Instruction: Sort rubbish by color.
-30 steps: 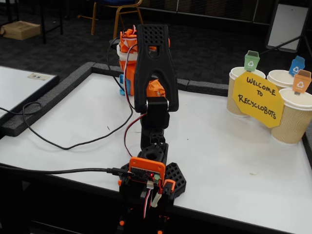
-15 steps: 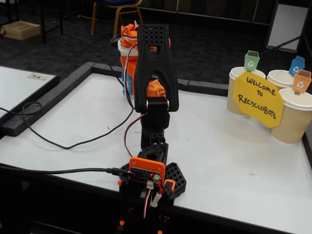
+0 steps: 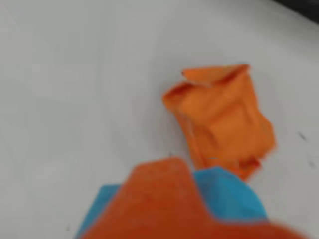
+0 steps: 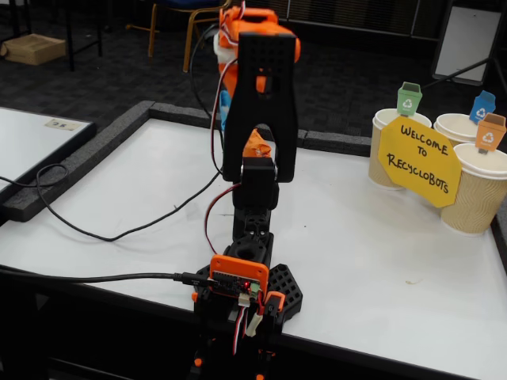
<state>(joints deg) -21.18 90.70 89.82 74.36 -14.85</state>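
Lying crumpled on the smooth white table (image 3: pixel 60 74), an orange paper wad (image 3: pixel 219 117) shows in the fixed view and, in the wrist view, just beyond the blurred orange-and-blue gripper (image 3: pixel 169 209), whose opening I cannot tell. The fixed view shows ribbed paper cups (image 4: pixel 475 190) far right, dark carpet beyond.

This looks like a demo stand in a hall or event room rather than a home. A white table (image 4: pixel 396 237) edged with grey foam (image 4: pixel 79 150) carries a yellow hand-lettered sign (image 4: pixel 417 161) reading "Welcome to Recyclobots" propped against paper cups (image 4: pixel 475 190). Behind it lie dark carpet (image 4: pixel 341 71), a gold-legged chair (image 4: pixel 194 20) and a cardboard box (image 4: pixel 33 49).
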